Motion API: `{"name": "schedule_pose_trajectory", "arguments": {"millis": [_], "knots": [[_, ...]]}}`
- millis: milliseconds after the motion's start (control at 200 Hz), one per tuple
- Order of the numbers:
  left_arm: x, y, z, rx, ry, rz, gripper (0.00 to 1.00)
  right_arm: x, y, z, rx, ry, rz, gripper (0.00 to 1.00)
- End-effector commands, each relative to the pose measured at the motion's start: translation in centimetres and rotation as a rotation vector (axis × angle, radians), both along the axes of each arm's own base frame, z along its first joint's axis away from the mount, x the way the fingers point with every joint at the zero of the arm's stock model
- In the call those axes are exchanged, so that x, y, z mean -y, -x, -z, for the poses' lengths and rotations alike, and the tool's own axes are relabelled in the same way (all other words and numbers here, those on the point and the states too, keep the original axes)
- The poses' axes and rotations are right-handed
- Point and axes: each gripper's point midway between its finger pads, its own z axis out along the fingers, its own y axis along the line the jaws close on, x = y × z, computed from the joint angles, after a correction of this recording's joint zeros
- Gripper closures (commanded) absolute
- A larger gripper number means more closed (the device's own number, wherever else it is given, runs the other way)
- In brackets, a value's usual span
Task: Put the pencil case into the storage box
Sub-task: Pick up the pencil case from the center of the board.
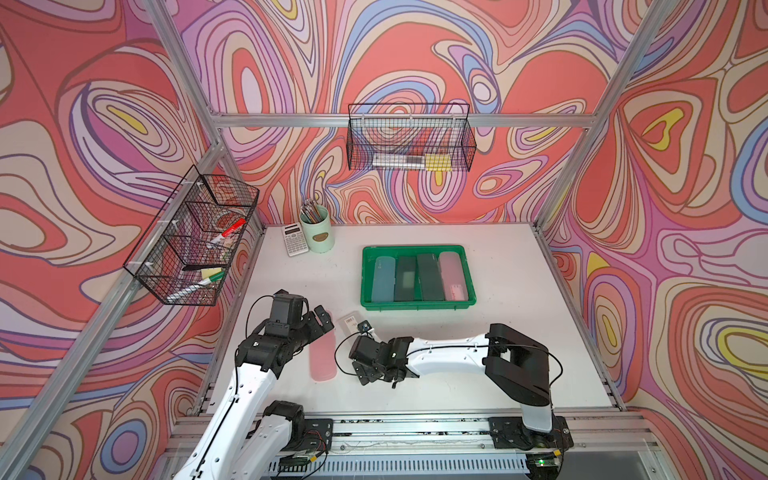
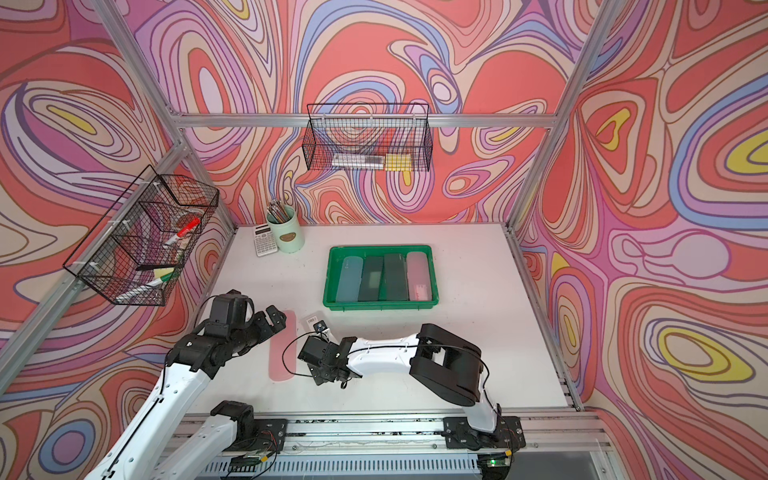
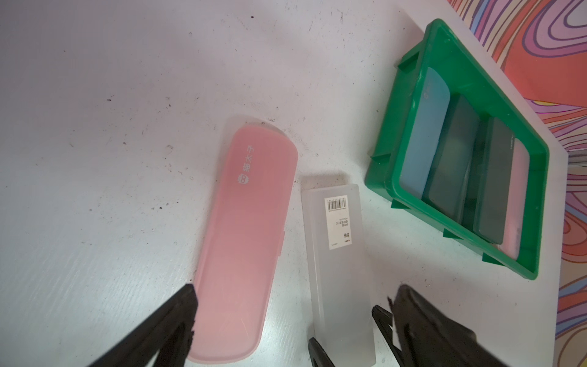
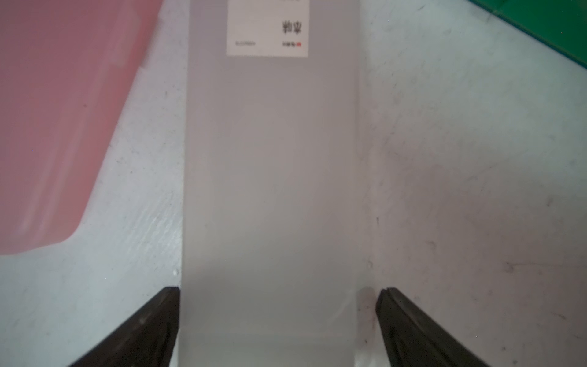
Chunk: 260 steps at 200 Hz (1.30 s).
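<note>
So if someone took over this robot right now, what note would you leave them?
Left gripper: open, empty, near the pink pencil case.
Right gripper: open, straddling the clear pencil case, not gripping.
Done: four pencil cases lie side by side in the green storage box.
To do: the pink and clear cases, both on the table. The box floor looks full, so they may need stacking.

The right pincer gapes astride the frosted pencil case; pink case beside.
</note>
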Motion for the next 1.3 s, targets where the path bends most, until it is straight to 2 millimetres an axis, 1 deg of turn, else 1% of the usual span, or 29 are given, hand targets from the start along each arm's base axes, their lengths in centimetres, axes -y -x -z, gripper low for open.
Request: {"name": "schedule_pose_trajectory", "arguments": {"millis": [0, 155, 220, 456, 541, 601, 746, 831, 936, 972, 982, 1007, 1182, 1297], "knots": [[0.1, 0.2, -0.3, 0.000, 0.015, 0.004, 0.01, 0.0, -0.6, 0.4, 0.022, 0.033, 0.024, 0.04], [-0.1, 0.4, -0.7, 0.016, 0.009, -0.008, 0.01, -0.1, -0.3, 1.2, 0.044, 0.067, 0.032, 0.09], [-0.2, 0.5, -1.0, 0.024, 0.004, -0.006, 0.01, -0.2, -0.3, 1.1, 0.064, 0.075, 0.031, 0.13], [-0.6, 0.8, -1.9, 0.030, -0.019, -0.005, 0.01, 0.0, -0.1, 0.1, 0.113, 0.074, 0.030, 0.31], [-0.6, 0.9, -2.3, 0.039, -0.018, -0.004, 0.01, 0.2, 0.1, -0.6, 0.131, 0.069, 0.023, 0.34], [-0.6, 1.0, -2.6, 0.046, -0.019, -0.005, 0.01, 0.2, 0.3, -1.2, 0.141, 0.054, 0.010, 0.36], [-0.7, 1.1, -3.4, 0.059, -0.017, -0.007, 0.01, 0.1, 0.8, -3.7, 0.167, 0.004, -0.023, 0.40], [-0.6, 1.1, -3.8, 0.069, -0.013, -0.004, 0.01, 0.5, 0.9, -5.1, 0.184, -0.015, -0.032, 0.42], [-0.6, 1.2, -4.2, 0.075, -0.012, -0.004, 0.01, 1.2, 0.9, -7.0, 0.207, -0.037, -0.032, 0.43], [-0.6, 1.2, -4.4, 0.078, -0.012, -0.003, 0.01, 1.5, 0.8, -7.0, 0.212, -0.025, -0.034, 0.43], [-0.6, 1.1, -4.5, 0.080, -0.013, -0.002, 0.01, 1.6, 0.8, -7.8, 0.220, -0.044, -0.031, 0.43], [-0.6, 1.1, -4.6, 0.081, -0.013, 0.001, 0.01, 1.8, 0.8, -8.5, 0.228, -0.051, -0.031, 0.43], [-0.6, 0.7, -5.6, 0.098, -0.022, 0.010, 0.01, 3.1, 0.7, -11.2, 0.274, -0.090, -0.017, 0.44], [-0.2, 0.0, -6.3, 0.107, -0.015, 0.028, 0.01, 4.1, 0.1, -13.3, 0.324, -0.115, 0.022, 0.45]]}}
